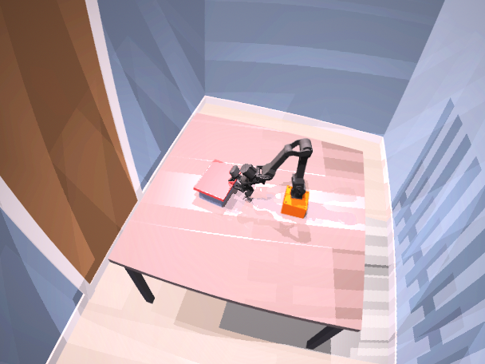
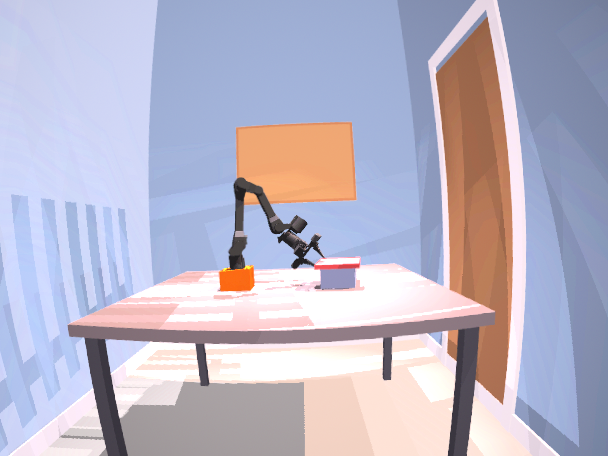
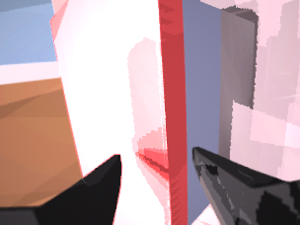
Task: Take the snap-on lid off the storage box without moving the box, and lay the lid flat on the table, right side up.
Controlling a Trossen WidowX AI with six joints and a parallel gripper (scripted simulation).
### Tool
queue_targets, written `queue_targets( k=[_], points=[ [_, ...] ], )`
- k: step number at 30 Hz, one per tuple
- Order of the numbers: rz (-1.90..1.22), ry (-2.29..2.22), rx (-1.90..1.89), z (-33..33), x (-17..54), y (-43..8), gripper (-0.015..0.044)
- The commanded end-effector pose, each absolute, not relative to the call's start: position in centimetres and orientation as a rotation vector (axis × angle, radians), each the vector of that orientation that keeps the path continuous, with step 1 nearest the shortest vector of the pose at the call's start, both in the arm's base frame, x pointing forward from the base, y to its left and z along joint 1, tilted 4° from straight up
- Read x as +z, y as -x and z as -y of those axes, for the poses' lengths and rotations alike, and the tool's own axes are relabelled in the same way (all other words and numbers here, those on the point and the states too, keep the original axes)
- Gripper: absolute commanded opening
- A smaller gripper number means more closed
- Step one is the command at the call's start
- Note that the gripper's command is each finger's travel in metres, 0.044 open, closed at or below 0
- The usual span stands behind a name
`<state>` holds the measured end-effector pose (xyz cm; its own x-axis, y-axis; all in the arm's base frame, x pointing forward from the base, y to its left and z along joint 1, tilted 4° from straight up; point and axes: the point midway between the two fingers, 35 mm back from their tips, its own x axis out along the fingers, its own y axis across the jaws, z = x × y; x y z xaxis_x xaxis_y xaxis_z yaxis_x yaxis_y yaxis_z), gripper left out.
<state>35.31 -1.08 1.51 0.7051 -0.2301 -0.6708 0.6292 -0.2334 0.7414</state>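
Observation:
The red lid (image 1: 215,180) (image 2: 340,262) (image 3: 176,99) lies flat on top of the blue-grey storage box (image 1: 213,198) (image 2: 338,278) (image 3: 203,74), its rim overhanging the walls. My gripper (image 1: 235,184) (image 2: 319,260) (image 3: 157,157) is partly open and tilted downward, at the lid's edge facing the arm's base. In the wrist view one finger is on the lid's top side and the other on the box-wall side, with the rim between them. Gaps show on both sides of the rim. Whether either finger touches the lid cannot be told.
The box stands on the pink table (image 1: 239,259) (image 2: 400,305), toward the side away from the arm's orange base (image 1: 294,209) (image 2: 236,280). The arm arches from that base toward the box. No other loose objects show on the table.

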Motion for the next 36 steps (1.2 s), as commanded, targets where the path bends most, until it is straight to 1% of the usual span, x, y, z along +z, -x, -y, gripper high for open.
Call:
queue_targets(
  k=[1,19,23,36],
  points=[
    [-0.34,-1.615,-0.828,1.17,1.0,-35.5,0.0228],
    [-0.34,-1.615,-0.828,1.17,1.0,-35.5,0.0108],
    [-0.34,-1.615,-0.828,1.17,1.0,-35.5,0.0003],
    [-0.339,-1.618,-0.831,1.18,1.2,-35.36,0.0]
  ],
)
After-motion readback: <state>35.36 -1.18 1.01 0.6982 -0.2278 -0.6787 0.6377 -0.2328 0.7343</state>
